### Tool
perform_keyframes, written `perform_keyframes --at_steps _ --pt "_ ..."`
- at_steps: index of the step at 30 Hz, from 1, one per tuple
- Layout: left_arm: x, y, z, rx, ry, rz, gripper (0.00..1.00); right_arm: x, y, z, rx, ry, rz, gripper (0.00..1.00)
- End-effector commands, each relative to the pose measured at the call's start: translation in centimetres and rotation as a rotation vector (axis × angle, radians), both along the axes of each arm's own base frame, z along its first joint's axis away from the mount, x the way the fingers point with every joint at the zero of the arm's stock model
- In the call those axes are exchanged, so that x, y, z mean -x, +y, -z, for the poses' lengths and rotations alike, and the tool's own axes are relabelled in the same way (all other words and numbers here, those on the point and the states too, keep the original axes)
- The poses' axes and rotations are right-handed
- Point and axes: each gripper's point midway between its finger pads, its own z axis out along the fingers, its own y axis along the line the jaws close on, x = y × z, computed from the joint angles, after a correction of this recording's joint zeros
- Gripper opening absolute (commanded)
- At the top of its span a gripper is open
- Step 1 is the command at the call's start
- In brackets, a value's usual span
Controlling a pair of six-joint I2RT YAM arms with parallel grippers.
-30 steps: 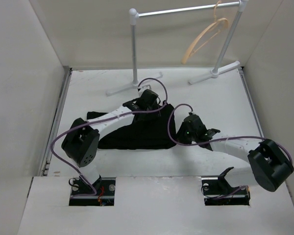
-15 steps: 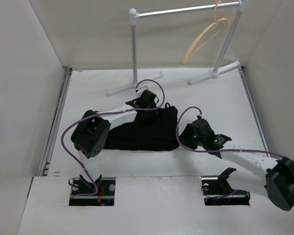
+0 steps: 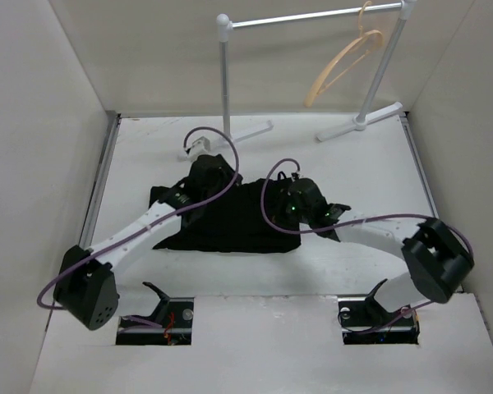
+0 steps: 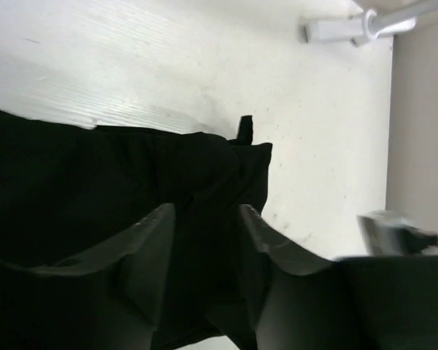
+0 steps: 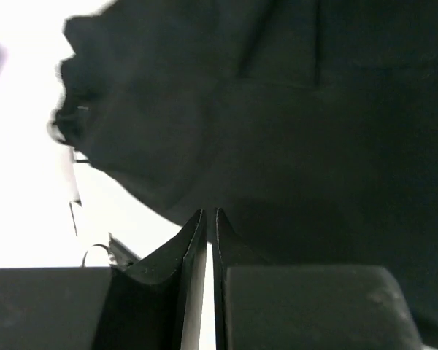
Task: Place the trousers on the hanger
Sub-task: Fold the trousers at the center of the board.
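Both claws slid left across the trousers (image 3: 230, 226); left claw (image 4: 204, 219) spread, right claw (image 5: 210, 217) pressed together. I'd pinch one edge evenly.

You have plain black trousers (image 3: 230, 226) on a white table (image 3: 370, 164). The hanger (image 3: 345, 59) is light tan. The rail stand (image 3: 224, 82) is white and grey. The left arm (image 3: 140, 230) and right arm (image 3: 370, 231) are white with black joints and purple cables (image 3: 264, 209). The left gripper (image 4: 204, 211) and right gripper (image 5: 210, 213) are black.

Bright, even light overhead; both wrist views soft, the trousers (image 5: 314, 109) featureless black.
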Motion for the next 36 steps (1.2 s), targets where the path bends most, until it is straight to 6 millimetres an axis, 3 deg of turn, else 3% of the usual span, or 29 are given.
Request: perform_keyframes --at_steps 1,4,6,8,11,14,17,19,22,25,26,30,36 --pt "1.8 3.0 3.4 0.005 0.073 -0.072 0.34 -0.3 1.5 2.2 -0.076 0.021 0.002 0.12" --pt "3.7 4.8 7.3 0.014 0.15 -0.09 0.3 1.3 0.6 7.6 -0.054 0.124 0.024 0.1" --pt "4.4 6.4 9.4 0.014 0.17 -0.119 0.3 2.1 0.3 9.3 -0.061 0.153 0.024 0.11" --pt "5.1 8.0 11.1 0.021 0.188 -0.148 0.3 2.5 0.2 9.8 -0.068 0.167 0.022 0.13" --pt "6.3 10.3 13.0 0.02 0.227 -0.189 0.3 2.5 0.4 8.7 -0.088 0.157 0.015 0.22" --pt "7.1 12.3 13.7 0.029 0.241 -0.229 0.31 2.5 0.8 5.1 -0.129 0.116 -0.007 0.43" --pt "7.3 12.9 13.0 0.053 0.23 -0.238 0.34 2.0 0.6 1.1 -0.145 0.057 -0.024 0.49" --pt "7.3 12.8 12.4 0.069 0.219 -0.23 0.35 0.4 0.3 -1.2 -0.141 0.008 -0.025 0.42" --pt "7.2 12.3 11.9 0.082 0.216 -0.21 0.36 -3.4 -0.2 -2.0 -0.117 -0.021 0.009 0.32" --pt "7.5 12.1 12.1 0.085 0.222 -0.2 0.36 -7.4 -0.9 0.1 -0.088 0.011 0.072 0.25" --pt "7.5 12.2 12.0 0.087 0.223 -0.2 0.36 -8.9 -1.6 1.8 -0.067 0.041 0.114 0.22" --pt "8.5 13.4 12.7 0.077 0.247 -0.225 0.36 -12.3 -4.2 5.5 -0.057 0.103 0.254 0.15" --pt "10.5 15.8 13.6 0.051 0.284 -0.279 0.36 -14.9 -4.2 7.1 -0.115 0.158 0.327 0.18"
